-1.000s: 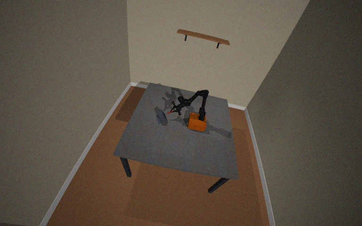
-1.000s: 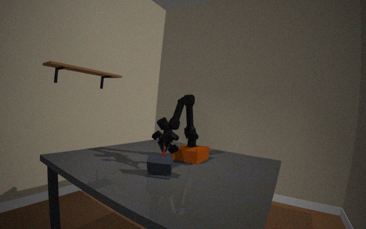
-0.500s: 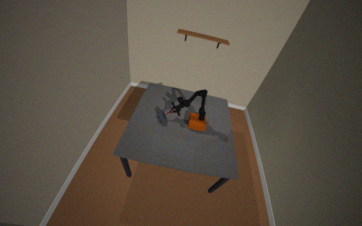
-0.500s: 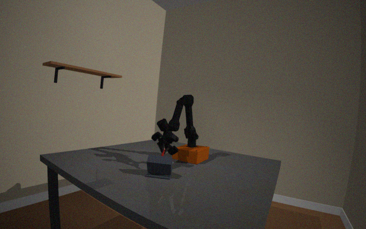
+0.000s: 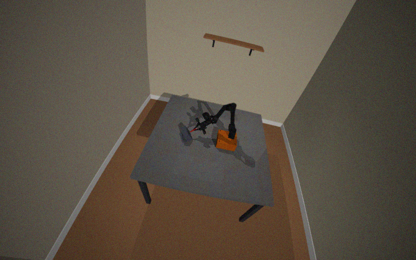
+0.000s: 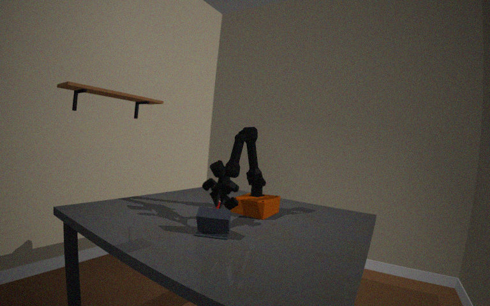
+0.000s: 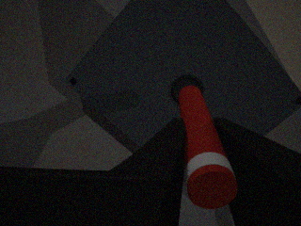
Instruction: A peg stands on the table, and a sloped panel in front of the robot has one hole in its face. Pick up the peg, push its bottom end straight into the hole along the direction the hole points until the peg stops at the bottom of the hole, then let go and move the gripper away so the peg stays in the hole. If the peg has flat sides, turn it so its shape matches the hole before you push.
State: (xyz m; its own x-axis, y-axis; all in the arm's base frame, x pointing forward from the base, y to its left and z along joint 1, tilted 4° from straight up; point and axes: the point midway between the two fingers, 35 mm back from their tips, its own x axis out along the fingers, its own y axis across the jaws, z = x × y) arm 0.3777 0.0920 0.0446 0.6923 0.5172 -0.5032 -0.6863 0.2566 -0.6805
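My gripper (image 5: 200, 126) is shut on a round red peg (image 7: 202, 146) with a white band near its held end. In the wrist view the peg's far tip sits at the dark round hole (image 7: 186, 83) in the face of the dark sloped panel (image 7: 182, 56). I cannot tell how deep the tip is in the hole. In the top view the peg (image 5: 193, 130) points down-left at the panel (image 5: 185, 134). In the exterior view a short red piece of the peg (image 6: 218, 205) shows just above the panel (image 6: 213, 220), under the gripper (image 6: 221, 198).
The arm stands on an orange base block (image 5: 227, 140) to the right of the panel, also seen in the exterior view (image 6: 257, 205). The grey table (image 5: 202, 153) stands in a room corner. A wooden shelf (image 5: 233, 42) hangs on the back wall.
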